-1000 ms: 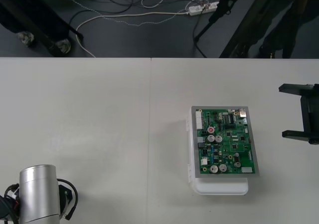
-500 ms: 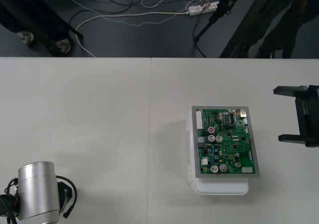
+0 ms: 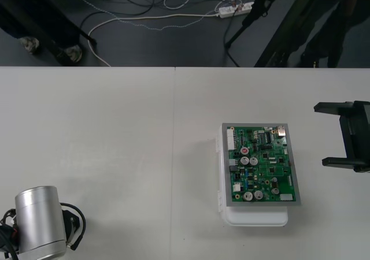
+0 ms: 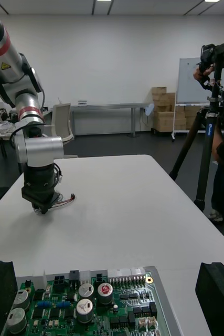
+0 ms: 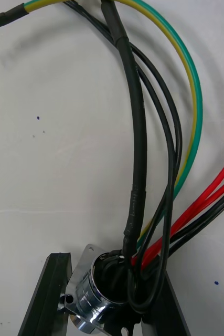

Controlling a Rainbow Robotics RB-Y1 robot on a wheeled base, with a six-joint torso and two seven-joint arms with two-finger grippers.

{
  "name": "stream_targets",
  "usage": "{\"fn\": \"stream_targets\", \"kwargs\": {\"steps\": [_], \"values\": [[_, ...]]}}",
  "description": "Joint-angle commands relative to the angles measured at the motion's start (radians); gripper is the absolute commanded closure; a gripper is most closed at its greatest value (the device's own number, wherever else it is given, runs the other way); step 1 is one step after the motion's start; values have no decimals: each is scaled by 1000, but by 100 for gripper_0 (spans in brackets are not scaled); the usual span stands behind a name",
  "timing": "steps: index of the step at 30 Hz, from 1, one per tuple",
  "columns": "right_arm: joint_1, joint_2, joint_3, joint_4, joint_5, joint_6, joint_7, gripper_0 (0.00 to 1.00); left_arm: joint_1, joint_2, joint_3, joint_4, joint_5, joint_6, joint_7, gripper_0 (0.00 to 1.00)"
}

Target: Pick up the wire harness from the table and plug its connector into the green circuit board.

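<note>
Metal socket (image 5: 88,302) is rigid, wires (image 5: 138,136) limp: your left jaws clamp that socket; right jaws wide beside the board (image 3: 260,164).

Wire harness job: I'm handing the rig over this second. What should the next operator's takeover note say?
Left gripper: fingers shut on the wire harness at its metal socket, at the left side of the table, far from the green circuit board.
Right gripper: open, waiting just right of the board, which sits on its white base.
Done: harness grasped.
Left to do: carry it to the board and plug its connector in.
</note>
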Motion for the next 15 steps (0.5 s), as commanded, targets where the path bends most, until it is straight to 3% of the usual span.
{"fn": "stream_targets", "kwargs": {"steps": [1, 15], "values": [[-15, 9, 14, -31, -9, -6, -38, 0, 64, 3, 76, 17, -3, 29, -95, 100], [-15, 9, 20, -45, -11, -6, -55, 0, 79, 28, 171, -29, 35, -17, -89, 100]]}}
